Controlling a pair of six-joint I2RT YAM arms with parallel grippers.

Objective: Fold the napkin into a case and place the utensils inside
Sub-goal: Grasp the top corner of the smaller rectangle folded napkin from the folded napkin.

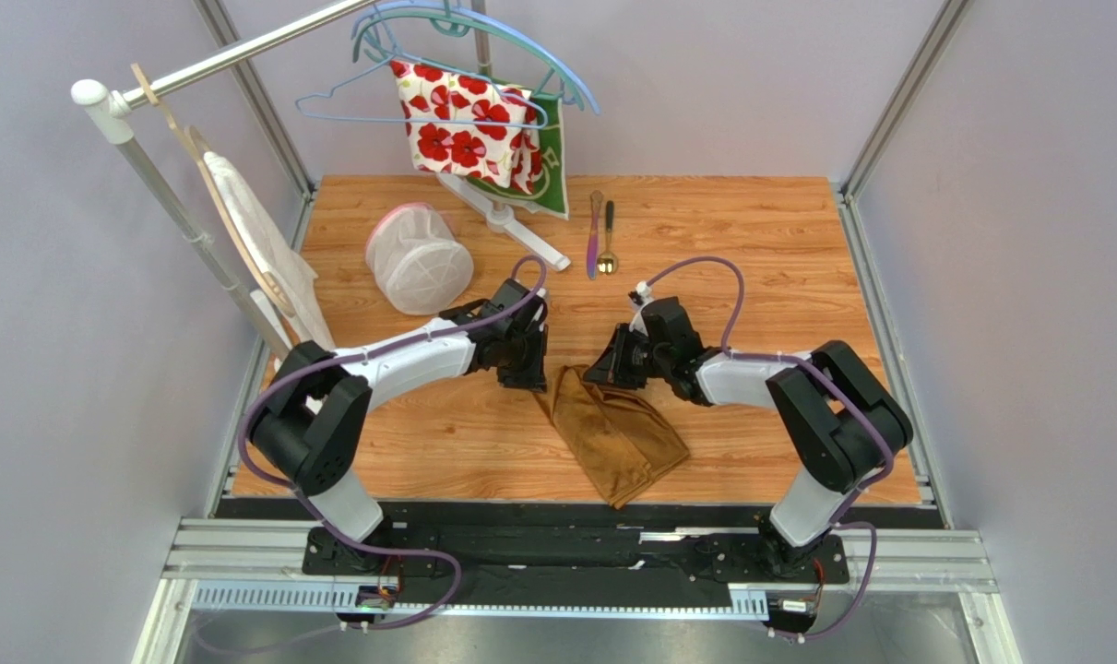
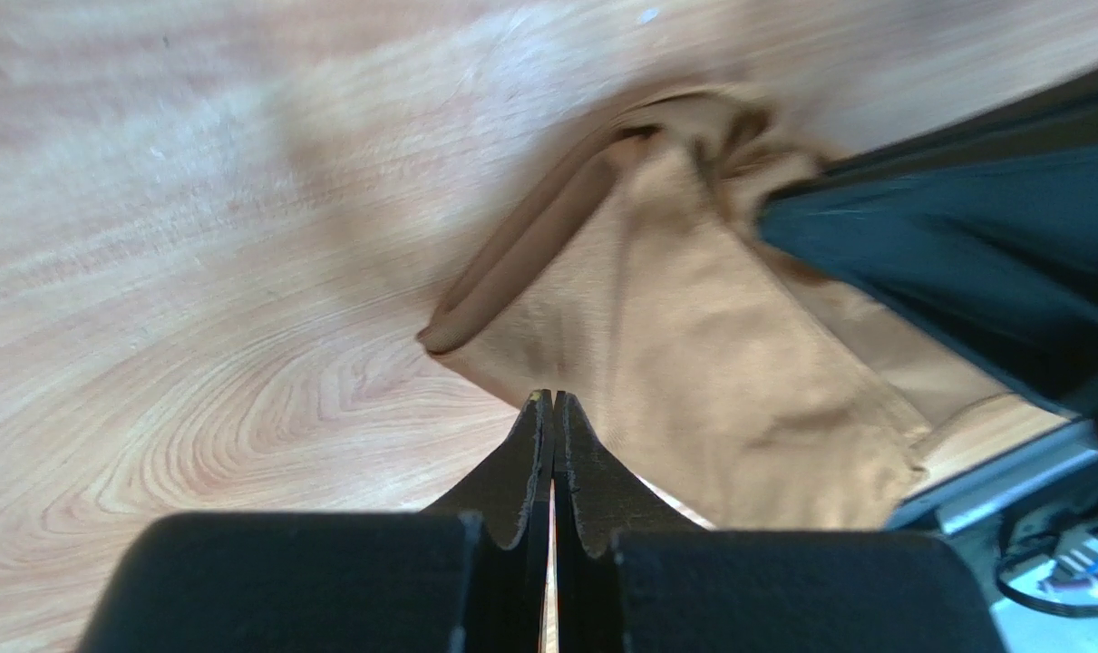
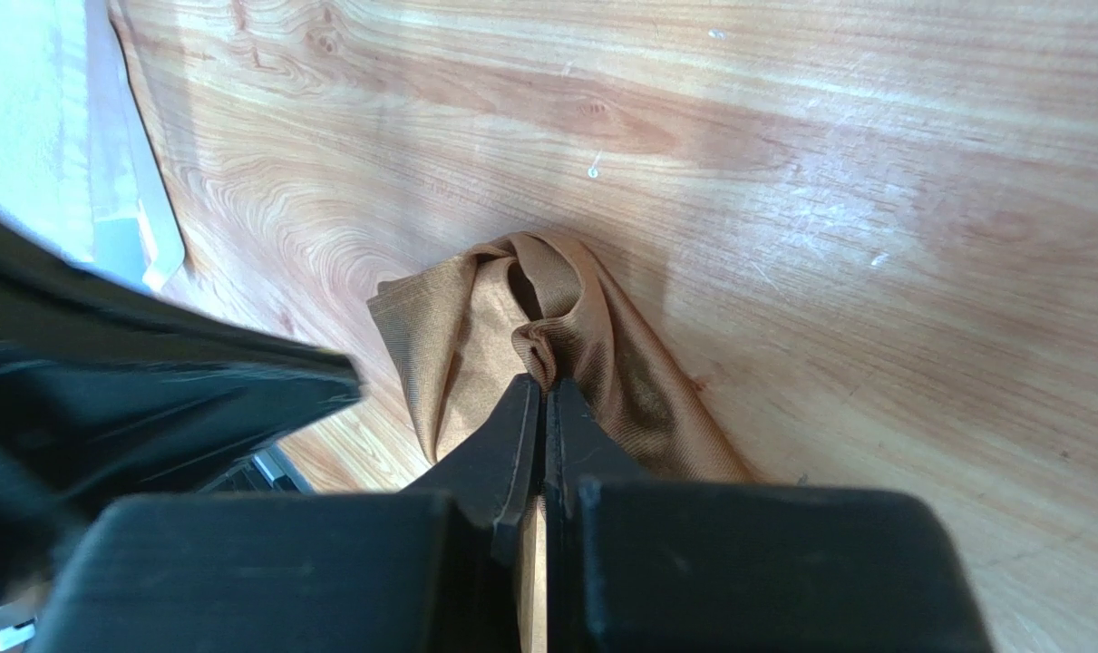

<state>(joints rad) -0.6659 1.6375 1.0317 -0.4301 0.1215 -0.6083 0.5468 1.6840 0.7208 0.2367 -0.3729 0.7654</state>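
1. Napkin point(image 1: 616, 436), seen from the top camera: the golden-brown cloth lies on the table point(image 1: 772, 263), folded into a rough slanting wedge (not a narrow case so far, I judge). The left fingers point(image 1: 529, 371) and right fingers point(image 1: 610, 365) both sit at the napkin's far edge, one toward each end. This is presumably so the edge can be carried over as one straight fold. The utensils point(image 1: 600, 235) lie side by side well beyond that far edge, clear of the folding.
2. Left wrist camera: the left fingers point(image 2: 520, 463) are pressed together, with their tips right on the napkin's border. I cannot tell whether any cloth is caught between them. Just beside the tips, a folded layer of the napkin point(image 2: 677, 354) curls up off the table.
3. Right wrist camera: the right fingers point(image 3: 500, 449) are pressed together on a puckered ridge of the napkin point(image 3: 445, 327). The cloth gathers into their tips, so they are pinching it. A grip on a bunched ridge rather than a flat corner could pull the fold crooked (satin likely slips easily).
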